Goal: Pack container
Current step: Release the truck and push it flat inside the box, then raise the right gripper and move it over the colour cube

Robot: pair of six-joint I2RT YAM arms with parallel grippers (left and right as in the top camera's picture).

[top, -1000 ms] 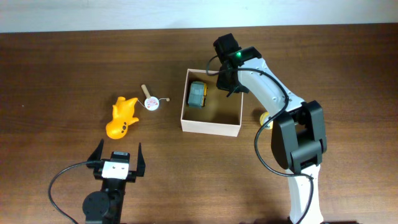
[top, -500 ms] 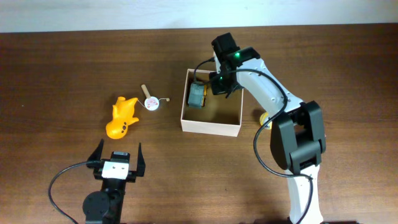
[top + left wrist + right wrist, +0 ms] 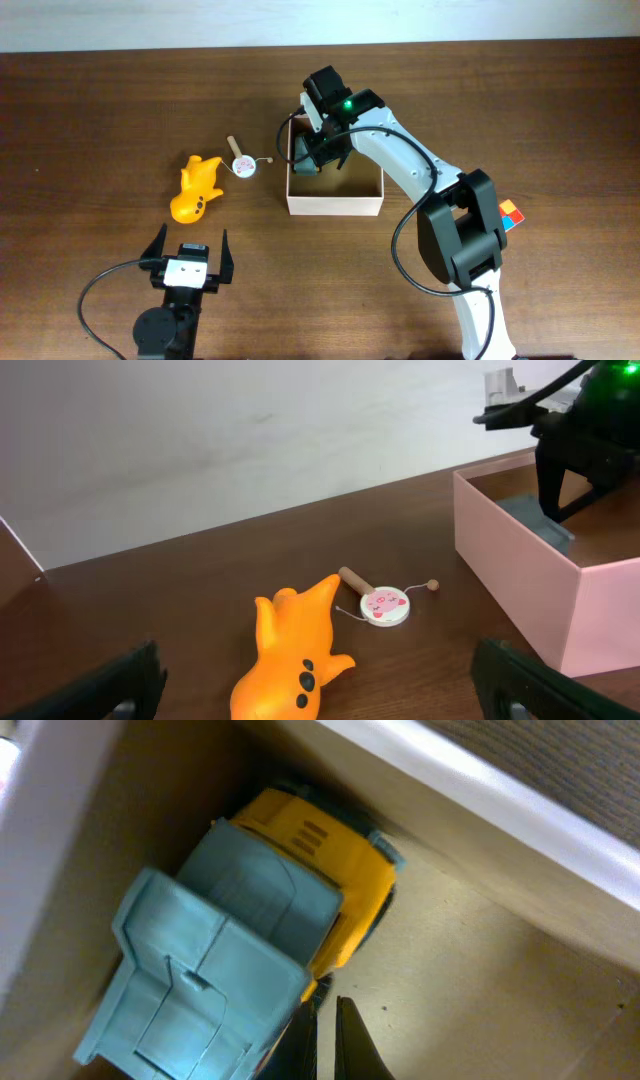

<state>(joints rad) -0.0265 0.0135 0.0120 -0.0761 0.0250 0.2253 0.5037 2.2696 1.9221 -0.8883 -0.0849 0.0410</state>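
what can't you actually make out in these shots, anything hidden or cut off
- Overhead: the toy truck inside the container is partly hidden beneath the right gripper.
- Right wrist: the gripper's fingers run off the bottom edge, so whether they touch the truck is unclear.
- Overhead: the coloured block is partly hidden behind the right arm.

Left tool [image 3: 190,248] wide open, raised and near — right tool [image 3: 325,1038] pinched closed, reaching forward
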